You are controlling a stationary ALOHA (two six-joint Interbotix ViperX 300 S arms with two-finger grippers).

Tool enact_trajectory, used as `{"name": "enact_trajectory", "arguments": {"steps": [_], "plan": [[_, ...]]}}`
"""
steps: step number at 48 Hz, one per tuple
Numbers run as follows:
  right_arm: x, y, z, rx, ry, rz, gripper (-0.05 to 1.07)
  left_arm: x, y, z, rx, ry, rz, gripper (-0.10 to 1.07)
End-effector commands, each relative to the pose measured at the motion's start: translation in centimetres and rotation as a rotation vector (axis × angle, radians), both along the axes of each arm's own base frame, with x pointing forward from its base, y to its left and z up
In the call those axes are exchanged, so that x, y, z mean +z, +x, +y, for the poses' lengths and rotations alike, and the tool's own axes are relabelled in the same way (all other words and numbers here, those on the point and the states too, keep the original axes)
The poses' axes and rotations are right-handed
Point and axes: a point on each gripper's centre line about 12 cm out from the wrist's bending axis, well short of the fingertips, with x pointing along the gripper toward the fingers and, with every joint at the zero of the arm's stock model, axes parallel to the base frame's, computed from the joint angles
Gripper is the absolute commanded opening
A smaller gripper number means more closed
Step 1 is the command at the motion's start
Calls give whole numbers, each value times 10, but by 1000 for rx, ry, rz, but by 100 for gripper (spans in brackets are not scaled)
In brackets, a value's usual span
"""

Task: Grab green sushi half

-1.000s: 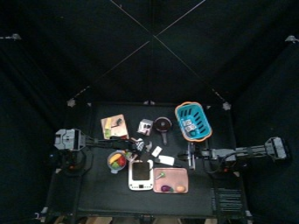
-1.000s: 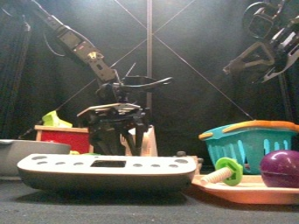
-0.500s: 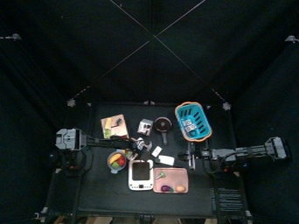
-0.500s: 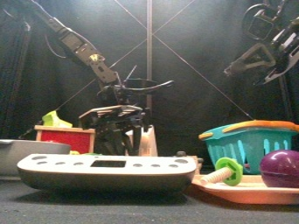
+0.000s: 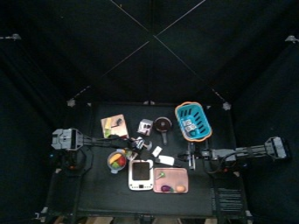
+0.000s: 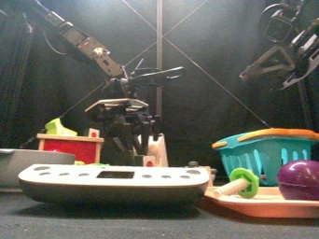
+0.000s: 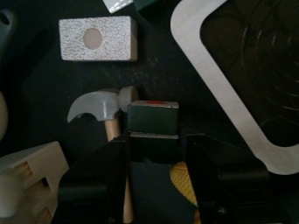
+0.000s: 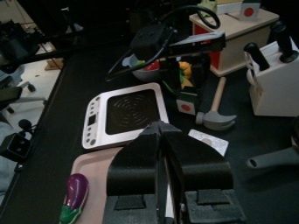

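Observation:
The green sushi half (image 7: pixel 152 116) is a small dark green block on the black table, beside a toy hammer (image 7: pixel 98 106). My left gripper (image 7: pixel 170 150) hangs over it near the table's middle (image 5: pixel 140 140), with its jaws apart and the block at their tips. From the front, that gripper (image 6: pixel 131 140) points down behind the white scale (image 6: pixel 112 182), which hides the block. The right gripper (image 8: pixel 163 131) is shut and empty, held high at the right (image 6: pixel 281 56).
A grey-white block (image 7: pixel 100 39) lies just past the hammer, and the white scale's rim (image 7: pixel 233 87) is close by. A teal basket (image 5: pixel 193 121) stands at the back right. A pink tray (image 5: pixel 177 187) carries a purple toy eggplant (image 6: pixel 299 177). A knife block (image 8: pixel 274 79) stands near the hammer.
The left gripper's jaws have narrowed around the green block, and its wrist sits a little higher in the front view. The right arm has not moved.

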Motion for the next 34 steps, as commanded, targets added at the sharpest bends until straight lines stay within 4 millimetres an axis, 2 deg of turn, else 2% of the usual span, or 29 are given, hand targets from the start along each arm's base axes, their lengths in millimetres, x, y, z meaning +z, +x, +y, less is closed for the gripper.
{"name": "enact_trajectory", "arguments": {"steps": [1, 34], "plan": [[10, 4, 0, 1, 1, -32, 1, 15, 1, -4, -3, -2, -34, 68], [10, 4, 1, 3, 4, -31, 1, 26, 0, -11, 37, -65, -68, 68]]}}
